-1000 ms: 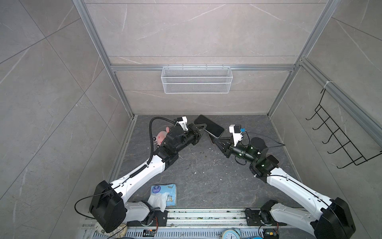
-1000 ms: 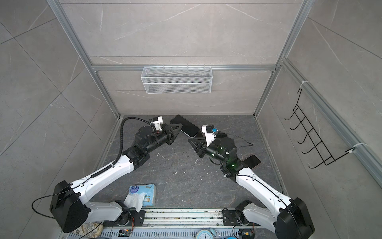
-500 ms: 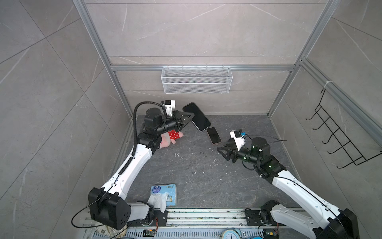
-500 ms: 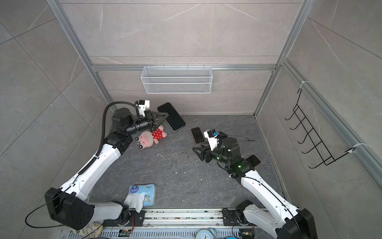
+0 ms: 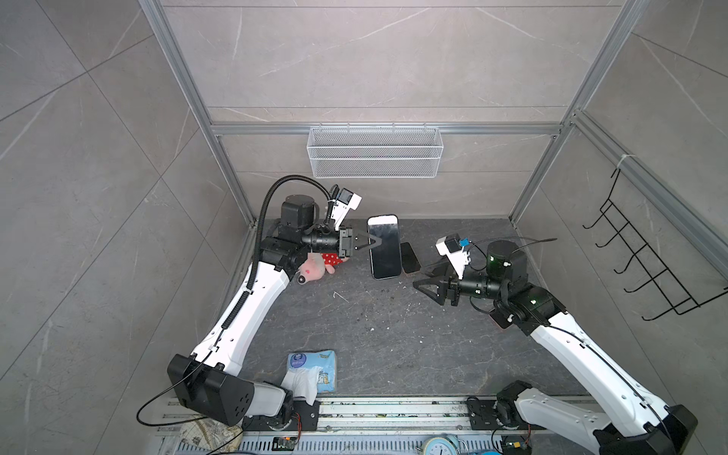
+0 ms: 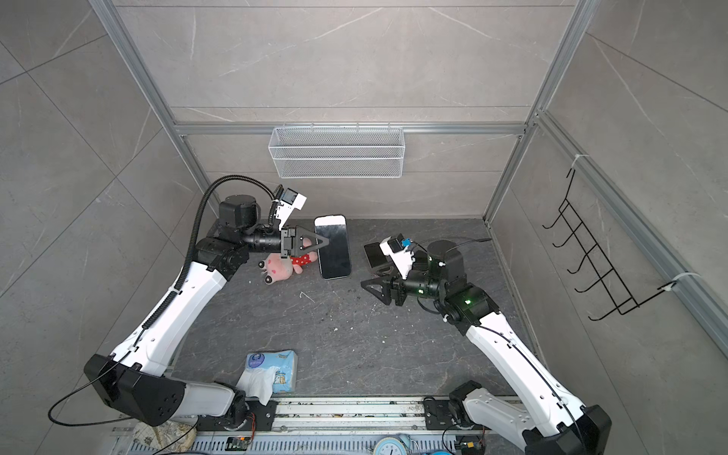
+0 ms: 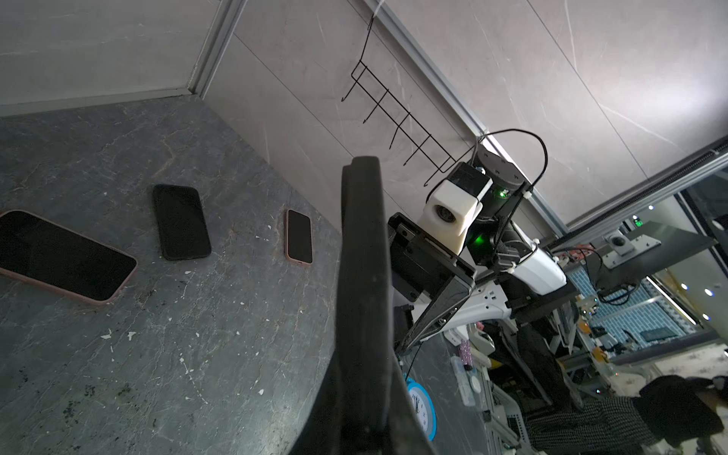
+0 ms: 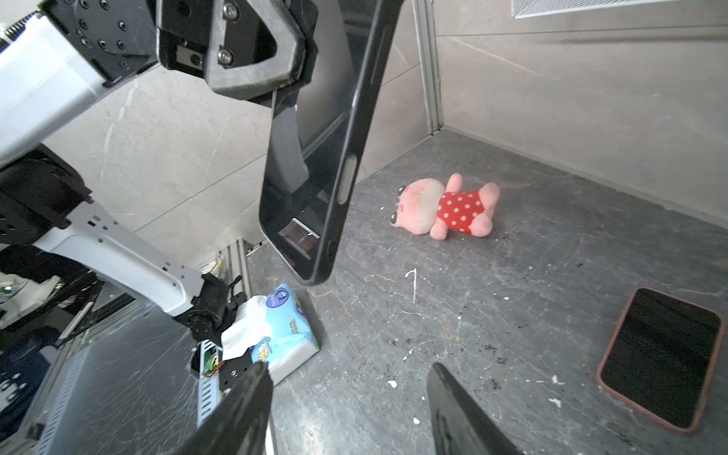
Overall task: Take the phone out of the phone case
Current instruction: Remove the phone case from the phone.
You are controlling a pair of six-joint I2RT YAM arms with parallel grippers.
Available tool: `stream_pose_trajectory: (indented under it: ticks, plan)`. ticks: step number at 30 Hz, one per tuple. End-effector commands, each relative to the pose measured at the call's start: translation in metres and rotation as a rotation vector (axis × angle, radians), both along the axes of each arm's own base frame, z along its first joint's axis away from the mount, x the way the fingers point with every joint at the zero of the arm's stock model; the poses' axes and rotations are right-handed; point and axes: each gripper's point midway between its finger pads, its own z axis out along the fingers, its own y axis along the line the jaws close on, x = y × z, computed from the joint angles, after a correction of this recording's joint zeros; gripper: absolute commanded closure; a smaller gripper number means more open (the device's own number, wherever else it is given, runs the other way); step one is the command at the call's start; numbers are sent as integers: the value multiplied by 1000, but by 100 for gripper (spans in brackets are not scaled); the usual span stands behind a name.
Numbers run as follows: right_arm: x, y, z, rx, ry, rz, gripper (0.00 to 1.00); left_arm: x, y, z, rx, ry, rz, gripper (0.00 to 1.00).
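Left end effector (image 5: pixel 376 242) is pinching the long edge of the glossy black-cased smartphone (image 5: pixel 388 258), held clear above the dark stone tabletop (image 5: pixel 366 327), presumably presenting its free side for stripping; right end effector (image 5: pixel 424 280) stands spread, empty, nearby.

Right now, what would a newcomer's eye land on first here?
The left gripper holds a large black phone up off the floor near the back wall. A pink plush toy in a red dotted dress lies beneath that arm, and the right gripper hangs open and empty opposite.
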Motion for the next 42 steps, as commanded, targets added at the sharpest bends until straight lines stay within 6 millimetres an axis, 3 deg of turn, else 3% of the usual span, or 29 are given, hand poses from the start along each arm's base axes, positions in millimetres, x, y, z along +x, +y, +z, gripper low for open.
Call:
stream_pose_trajectory:
  ticks: [1,13,42]
  plan:
    - [-11,8,7,15,8,97,37,-25,-1,22,-47,-183,-107,100]
    - [-16,27,2,4,-7,202,45,-38,-9,18,-62,-260,-168,100]
    - [-10,35,-5,23,13,228,75,-42,-16,12,-62,-283,-186,100]
